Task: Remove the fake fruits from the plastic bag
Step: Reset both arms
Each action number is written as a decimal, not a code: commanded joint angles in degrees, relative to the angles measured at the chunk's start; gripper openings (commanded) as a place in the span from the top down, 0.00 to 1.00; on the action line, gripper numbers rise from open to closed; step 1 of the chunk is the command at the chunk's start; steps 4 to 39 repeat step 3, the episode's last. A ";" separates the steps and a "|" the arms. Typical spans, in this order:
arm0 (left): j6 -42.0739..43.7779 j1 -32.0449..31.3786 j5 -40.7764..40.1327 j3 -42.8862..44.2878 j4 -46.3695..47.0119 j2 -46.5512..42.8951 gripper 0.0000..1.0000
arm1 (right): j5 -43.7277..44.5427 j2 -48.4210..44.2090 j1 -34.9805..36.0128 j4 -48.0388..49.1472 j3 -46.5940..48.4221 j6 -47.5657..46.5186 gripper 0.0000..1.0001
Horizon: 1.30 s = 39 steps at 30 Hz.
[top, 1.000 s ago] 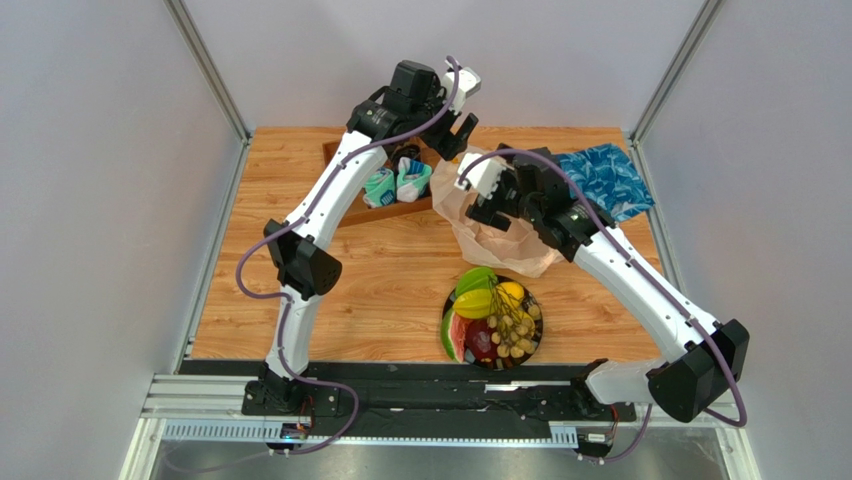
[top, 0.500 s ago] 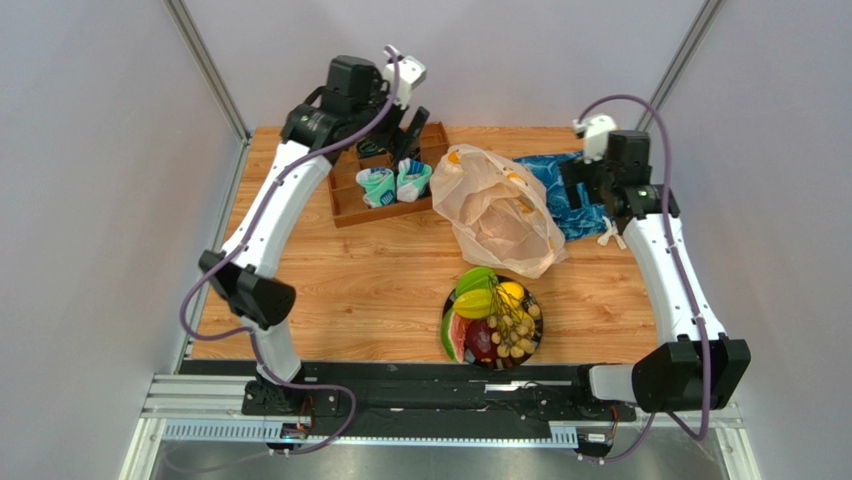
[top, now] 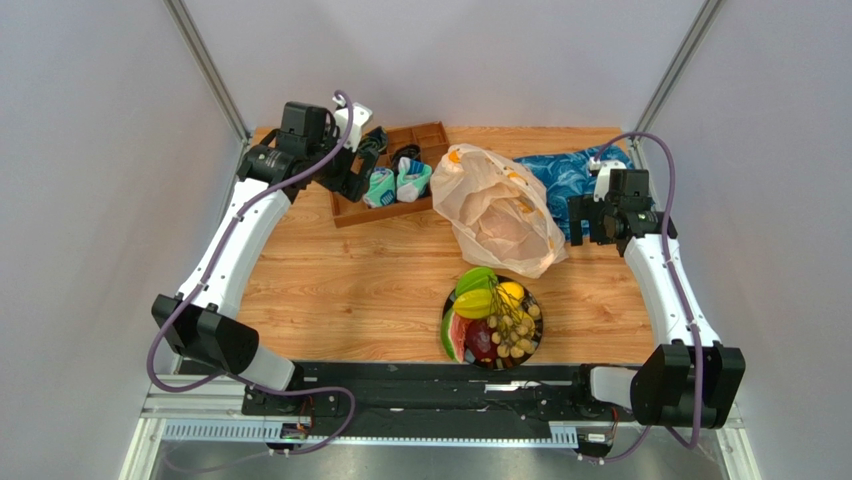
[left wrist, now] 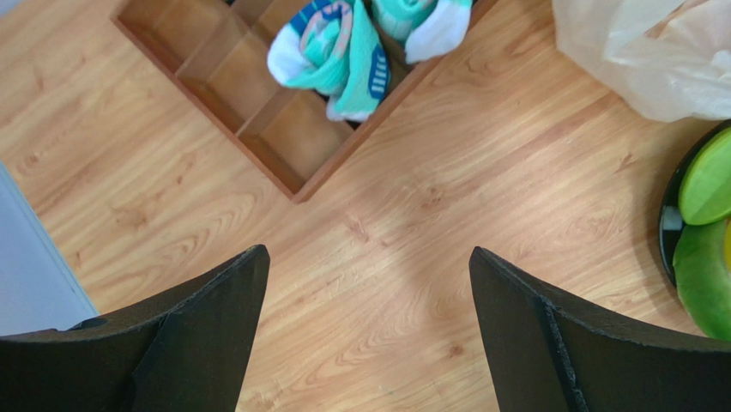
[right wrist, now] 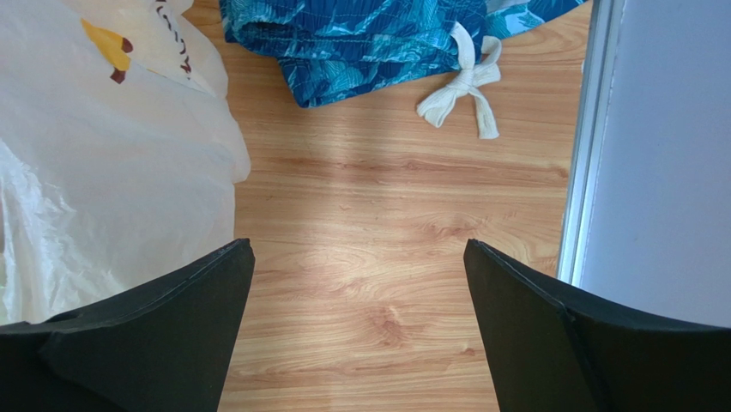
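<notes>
The beige plastic bag (top: 497, 212) lies crumpled at the table's middle back; it also shows in the right wrist view (right wrist: 103, 154) and the left wrist view (left wrist: 652, 51). The fake fruits (top: 492, 316) sit piled on a dark plate (top: 447, 312) in front of the bag: green piece, starfruit, watermelon slice, dark red one, tan grapes. The green fruit shows in the left wrist view (left wrist: 708, 223). My left gripper (top: 362, 170) is open and empty, high over the wooden tray's left side. My right gripper (top: 582, 218) is open and empty, right of the bag.
A wooden tray (top: 352, 208) with teal-and-white rolled socks stands at the back left. Blue patterned shorts (top: 570, 178) with a white drawstring (right wrist: 463, 90) lie at the back right. A metal frame rail (right wrist: 588, 137) runs along the table's right edge.
Both arms have drawn back from the bag. The left gripper moved left and nearer, from above the bag to the tray's left end. The right gripper moved right, then a little nearer.
</notes>
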 commanded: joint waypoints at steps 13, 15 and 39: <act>-0.77 0.91 -0.28 -3.68 1.63 -4.59 0.05 | -2.95 -0.52 0.04 1.77 1.57 1.44 0.00; -0.77 0.91 -0.28 -3.68 1.63 -4.59 0.05 | -2.95 -0.52 0.04 1.77 1.57 1.44 0.00; -0.77 0.91 -0.28 -3.68 1.63 -4.59 0.05 | -2.95 -0.52 0.04 1.77 1.57 1.44 0.00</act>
